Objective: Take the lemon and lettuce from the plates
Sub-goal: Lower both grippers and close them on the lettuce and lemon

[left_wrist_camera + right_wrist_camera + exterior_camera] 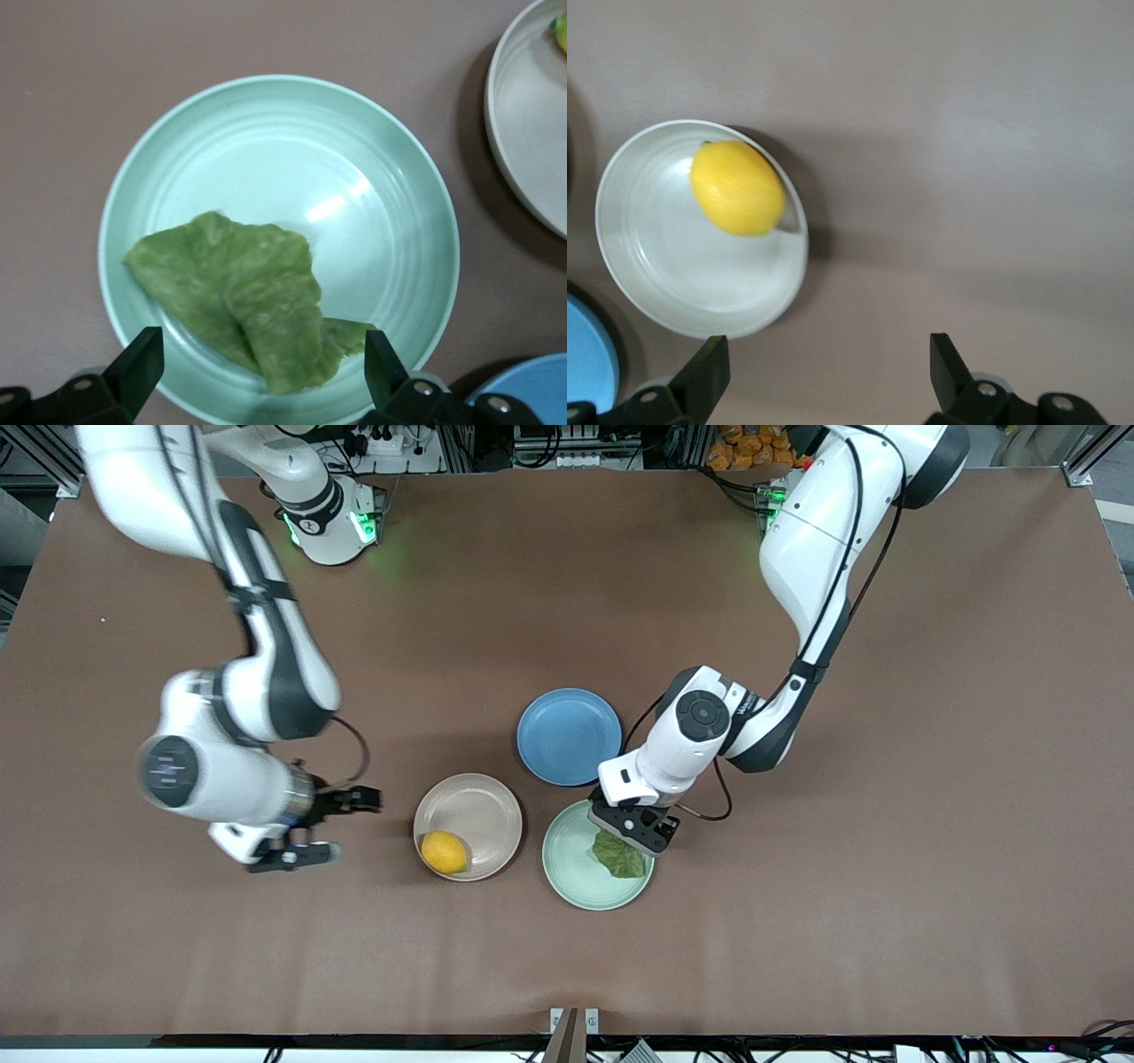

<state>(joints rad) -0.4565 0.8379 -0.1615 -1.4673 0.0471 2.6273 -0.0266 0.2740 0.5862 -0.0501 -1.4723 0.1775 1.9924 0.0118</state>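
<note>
Left tool (634,834) apart over lettuce (619,855), right tool (314,828) apart beside lemon (444,851) plate rim (423,802)

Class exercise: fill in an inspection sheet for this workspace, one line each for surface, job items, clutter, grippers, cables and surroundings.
Surface: brown table, no spills seen.
Job items: lemon on the beige plate; lettuce on the mint plate.
Clutter: bare blue plate, farther from the front camera than the other two plates.
Grippers: left gripper open, over the lettuce; right gripper open, over bare table beside the beige plate, toward the right arm's end.
Cables: black cable looping at the left wrist.
Surroundings: orange items past the table edge near the left arm's base.
</note>
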